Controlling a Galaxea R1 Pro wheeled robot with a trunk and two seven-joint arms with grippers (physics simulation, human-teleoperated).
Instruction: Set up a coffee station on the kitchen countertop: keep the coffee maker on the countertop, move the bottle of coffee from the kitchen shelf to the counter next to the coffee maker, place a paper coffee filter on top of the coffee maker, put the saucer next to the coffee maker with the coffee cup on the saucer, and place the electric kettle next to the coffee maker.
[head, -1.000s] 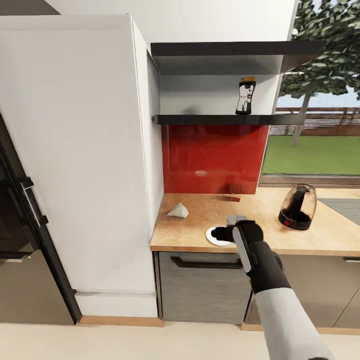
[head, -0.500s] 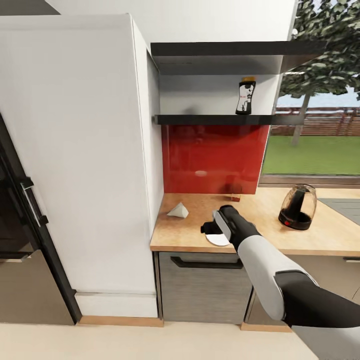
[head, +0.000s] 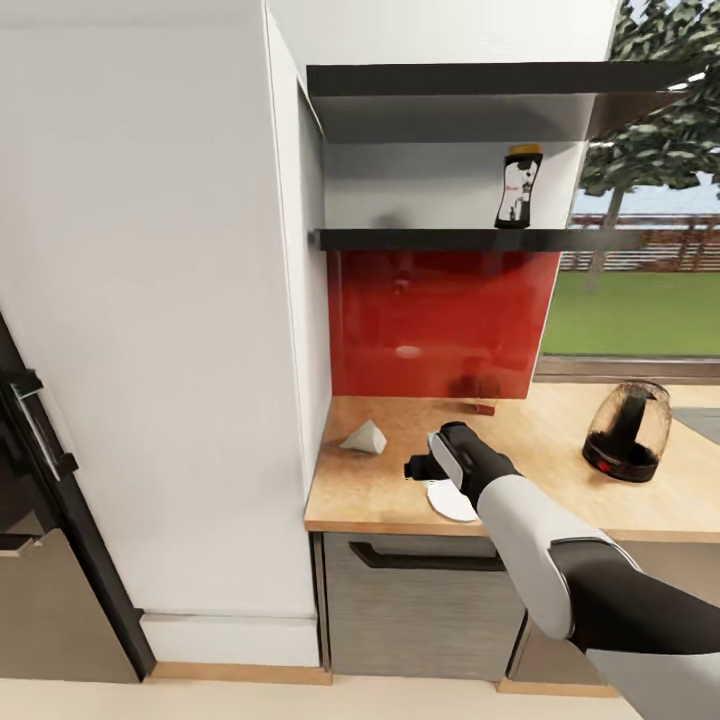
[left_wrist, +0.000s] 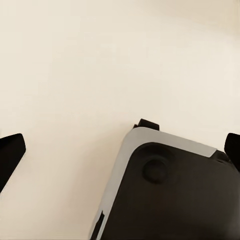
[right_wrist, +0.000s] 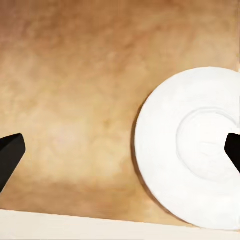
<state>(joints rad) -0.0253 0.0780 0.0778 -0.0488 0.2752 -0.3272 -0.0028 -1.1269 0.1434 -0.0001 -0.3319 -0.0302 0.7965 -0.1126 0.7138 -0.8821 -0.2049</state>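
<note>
The right arm reaches over the wooden table (head: 560, 490), and the right claw (head: 418, 467) hangs just above the white saucer (head: 450, 503), which lies flat near the table's front edge. In the right wrist view the saucer (right_wrist: 192, 150) sits toward one side of the frame on the wood, and the two dark fingertips (right_wrist: 10, 152) show at opposite edges of the picture, so the right claw stands wide with nothing in it. One fingertip lies over the saucer's middle; whether it touches cannot be told.

The paper filter (head: 364, 437), a pale cone lying on its side, rests on the table near the tall white cabinet (head: 150, 320), a little apart from the saucer. The glass kettle (head: 628, 431) stands upright further along the table toward the window (head: 640, 300), well apart from the saucer. The coffee bottle (head: 519, 188) stands upright on the dark shelf (head: 440, 239) above the red backsplash (head: 440, 320).

In the left wrist view the left claw (left_wrist: 120, 150) points down at the pale floor (left_wrist: 100, 65) and part of the robot's base (left_wrist: 170, 195); its dark tips sit at the far edges of the frame, so it too is wide and holds nothing.
</note>
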